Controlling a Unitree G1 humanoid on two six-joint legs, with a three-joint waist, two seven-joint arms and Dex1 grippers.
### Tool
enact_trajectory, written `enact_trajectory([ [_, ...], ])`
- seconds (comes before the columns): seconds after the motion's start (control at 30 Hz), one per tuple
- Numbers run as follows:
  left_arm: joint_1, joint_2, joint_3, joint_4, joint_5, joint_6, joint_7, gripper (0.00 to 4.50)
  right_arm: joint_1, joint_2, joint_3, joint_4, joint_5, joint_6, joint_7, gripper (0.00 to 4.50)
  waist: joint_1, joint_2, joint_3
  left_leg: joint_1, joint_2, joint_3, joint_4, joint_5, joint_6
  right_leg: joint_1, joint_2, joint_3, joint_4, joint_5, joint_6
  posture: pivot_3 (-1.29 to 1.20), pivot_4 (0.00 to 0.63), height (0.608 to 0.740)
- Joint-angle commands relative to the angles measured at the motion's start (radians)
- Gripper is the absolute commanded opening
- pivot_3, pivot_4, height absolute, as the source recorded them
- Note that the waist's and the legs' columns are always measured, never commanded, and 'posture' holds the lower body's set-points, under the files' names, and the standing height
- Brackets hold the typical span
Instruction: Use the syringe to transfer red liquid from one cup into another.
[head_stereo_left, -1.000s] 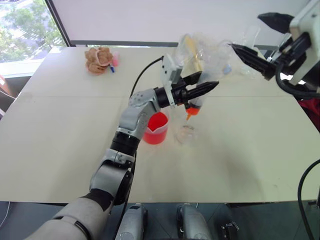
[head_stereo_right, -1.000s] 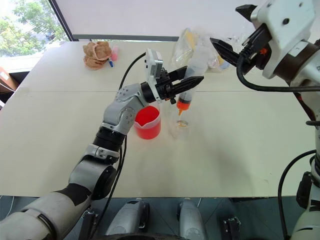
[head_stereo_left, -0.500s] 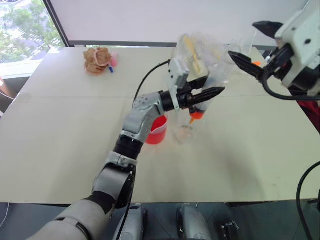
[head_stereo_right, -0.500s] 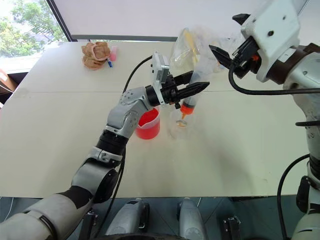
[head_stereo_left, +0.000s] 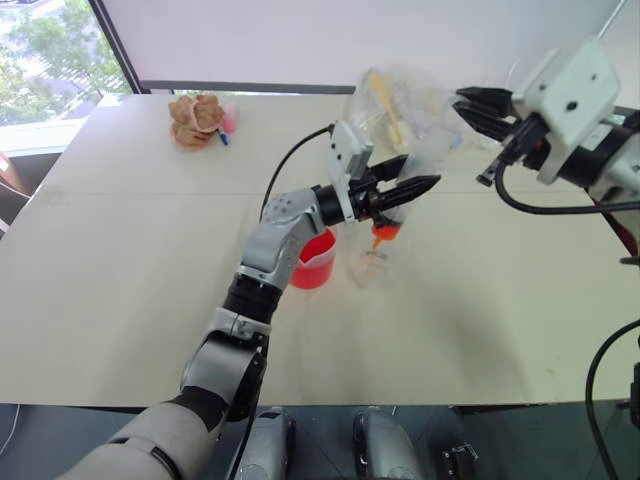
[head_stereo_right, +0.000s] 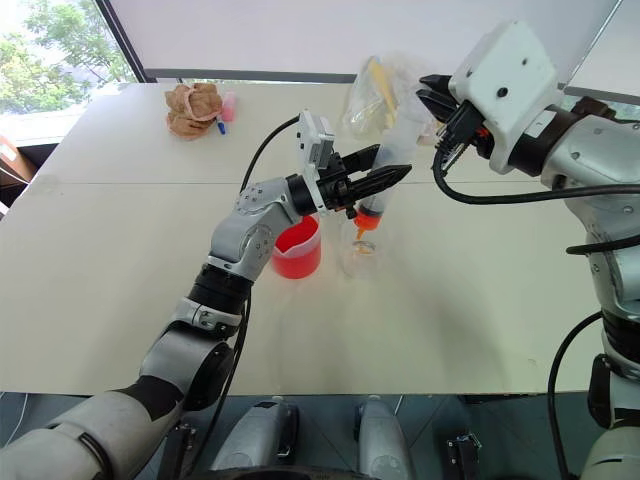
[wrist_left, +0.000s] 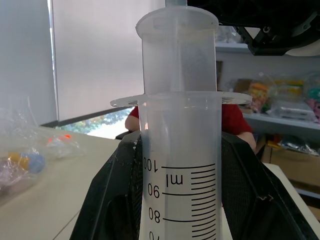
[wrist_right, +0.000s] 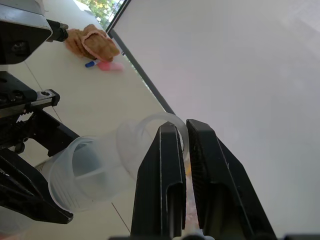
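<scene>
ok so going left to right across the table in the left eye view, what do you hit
brown crumpled thing → red liquid in the spouted beaker → small clear cup under the syringe's orange tip → right gripper, jaws shut at the plunger end

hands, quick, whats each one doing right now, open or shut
Left hand: shut on the syringe, orange tip over the small cup.
Right hand: shut, fingers pinched at the syringe's plunger top rim.
</scene>
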Motion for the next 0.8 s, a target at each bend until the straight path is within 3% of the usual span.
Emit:
enact_trajectory([
  [0.03,-0.024,-0.022,-0.004,-0.05,-0.015,-0.022,-0.009,1.49,0.002,0.033,-0.025,-0.058,0.049,0.045,0.003,0.05,0.0,0.0,0.0,0.0,0.0,0.0,0.0,0.0,0.0,0.0,0.0,0.0,0.0,0.0,0.0,0.0,0.15,0.74],
  [0.8,-0.09,-0.051,0.061,-0.104,-0.063,0.018,0.047,1.49,0.155,0.281,0.041,-0.232,0.135,0.25,-0.057,0.05,-0.001,0.0,0.0,0.0,0.0,0.0,0.0,0.0,0.0,0.0,0.0,0.0,0.001,0.0,0.0,0.0,0.15,0.74],
])
